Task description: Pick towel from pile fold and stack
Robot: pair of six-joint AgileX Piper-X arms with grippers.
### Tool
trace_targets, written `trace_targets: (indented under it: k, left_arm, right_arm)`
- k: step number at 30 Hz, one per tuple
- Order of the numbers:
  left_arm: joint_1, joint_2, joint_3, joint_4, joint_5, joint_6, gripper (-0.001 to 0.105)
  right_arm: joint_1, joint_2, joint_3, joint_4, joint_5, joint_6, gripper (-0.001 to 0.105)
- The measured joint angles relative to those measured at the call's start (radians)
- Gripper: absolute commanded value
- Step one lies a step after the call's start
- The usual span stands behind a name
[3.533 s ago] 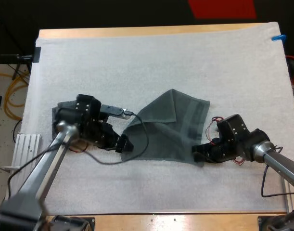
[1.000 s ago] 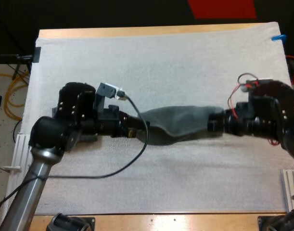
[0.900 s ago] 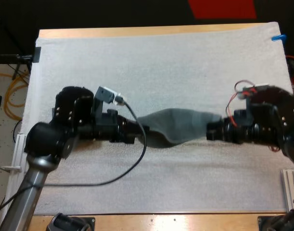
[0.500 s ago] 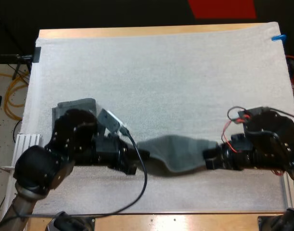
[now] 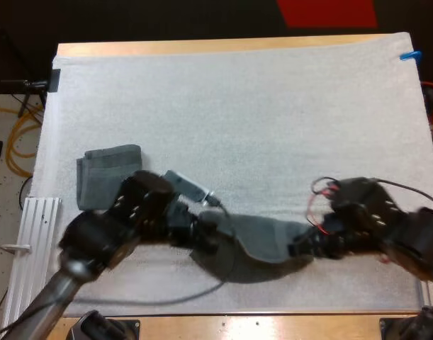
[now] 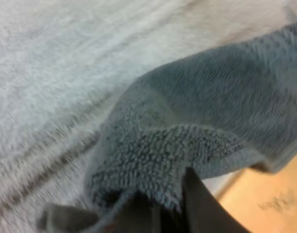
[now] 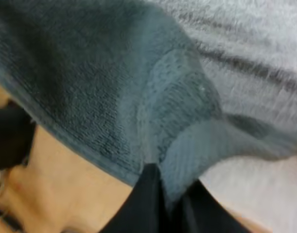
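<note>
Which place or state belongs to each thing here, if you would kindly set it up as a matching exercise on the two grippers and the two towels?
Things:
1. left gripper
2. right gripper
3. stretched towel
4. folded towel

Places or states:
A. lies at the left side of the mat as the high view shows it, apart from both grippers
B. spans between the two grippers
C. shut on the stretched towel's left end
D. shut on the stretched towel's right end

Pairs: 1-C, 2-D, 3-B, 4-A
</note>
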State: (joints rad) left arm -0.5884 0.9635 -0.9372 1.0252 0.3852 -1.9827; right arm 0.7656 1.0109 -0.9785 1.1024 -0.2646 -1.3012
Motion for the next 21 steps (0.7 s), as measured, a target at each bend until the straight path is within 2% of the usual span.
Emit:
trace_targets:
  k: [4, 7, 12, 21]
  left_arm:
    - [0.067, 0.111, 0.043, -0.158, -0.007, 0.038, 0.000]
    - [0.124, 0.202, 0.044, -0.263, -0.007, 0.077, 0.000]
    - [0.208, 0.363, 0.044, -0.455, -0.007, 0.111, 0.000]
    - [0.315, 0.599, 0.044, -0.688, 0.066, 0.113, 0.000]
  right_arm:
    - [-0.102, 0.116, 0.070, -0.180, 0.039, 0.000, 0.000]
    - [-0.189, 0.201, 0.079, -0.309, 0.041, -0.023, 0.000]
    - [-0.308, 0.351, 0.079, -0.547, -0.013, -0.042, 0.000]
    - [-0.442, 0.586, 0.077, -0.836, -0.078, 0.050, 0.000]
